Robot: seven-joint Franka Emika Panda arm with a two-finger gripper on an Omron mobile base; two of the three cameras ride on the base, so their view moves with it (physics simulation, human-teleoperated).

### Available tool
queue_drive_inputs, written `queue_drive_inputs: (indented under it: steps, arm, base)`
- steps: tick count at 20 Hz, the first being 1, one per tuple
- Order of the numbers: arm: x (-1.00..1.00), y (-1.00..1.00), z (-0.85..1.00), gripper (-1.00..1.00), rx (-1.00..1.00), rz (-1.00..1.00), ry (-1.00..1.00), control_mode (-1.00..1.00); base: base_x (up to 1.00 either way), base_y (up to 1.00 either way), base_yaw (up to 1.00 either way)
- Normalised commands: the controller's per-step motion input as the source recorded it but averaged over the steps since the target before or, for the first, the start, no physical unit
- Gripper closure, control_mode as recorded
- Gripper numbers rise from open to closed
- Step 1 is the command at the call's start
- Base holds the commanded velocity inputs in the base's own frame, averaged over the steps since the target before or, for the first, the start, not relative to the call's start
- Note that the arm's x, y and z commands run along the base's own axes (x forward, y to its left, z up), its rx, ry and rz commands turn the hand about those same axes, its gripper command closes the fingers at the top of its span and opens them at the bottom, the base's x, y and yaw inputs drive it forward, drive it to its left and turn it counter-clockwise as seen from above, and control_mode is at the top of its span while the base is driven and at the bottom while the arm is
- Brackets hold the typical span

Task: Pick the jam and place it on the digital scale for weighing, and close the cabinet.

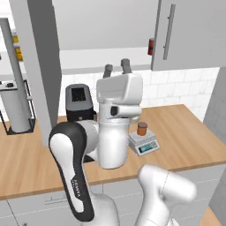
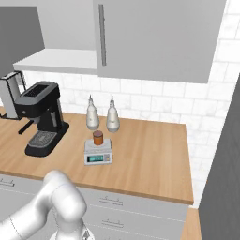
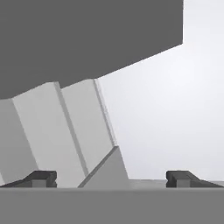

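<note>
The jam (image 1: pixel 141 128) (image 2: pixel 98 137), a small orange-brown jar with a darker lid, stands upright on the digital scale (image 1: pixel 144 145) (image 2: pixel 98 153) on the wooden counter. The cabinet hangs above: its left door (image 1: pixel 39 66) stands swung out toward me, while the right door (image 1: pixel 190 31) (image 2: pixel 154 37) with a long bar handle is closed. My gripper (image 1: pixel 117 67) (image 3: pixel 111 178) is raised well above the counter, left of the jam, pointing up into the open cabinet. It is open and empty, and its fingertips (image 3: pixel 41 178) stand wide apart.
A black coffee machine (image 1: pixel 79 102) (image 2: pixel 42 117) sits left of the scale. Two pale bottles (image 2: pixel 102 115) stand behind the scale by the tiled wall. A red can (image 1: pixel 151 46) is on the cabinet shelf. A grey cylinder in a black frame (image 1: pixel 15 106) stands at far left.
</note>
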Motion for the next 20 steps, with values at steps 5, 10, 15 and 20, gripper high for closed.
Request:
queue_drive_inputs:
  steps: [5,10,15,20]
  arm:
    - [-1.00,-0.16,0.00,-1.00,0.01,0.09,-0.22,-1.00]
    - [-1.00,0.01,0.01,-1.00,0.00,0.03,-0.09,-1.00]
    - [-1.00,0.24,-0.04,-1.00,0.00,0.00,0.01,-1.00]
    - [-0.15,0.77,-0.86,-1.00,-0.17,0.00,0.18,-1.00]
  base:
    - [0.00,0.00,0.00]
    - [0.00,0.00,0.00]
    - [0.00,0.00,0.00]
    - [0.00,0.00,0.00]
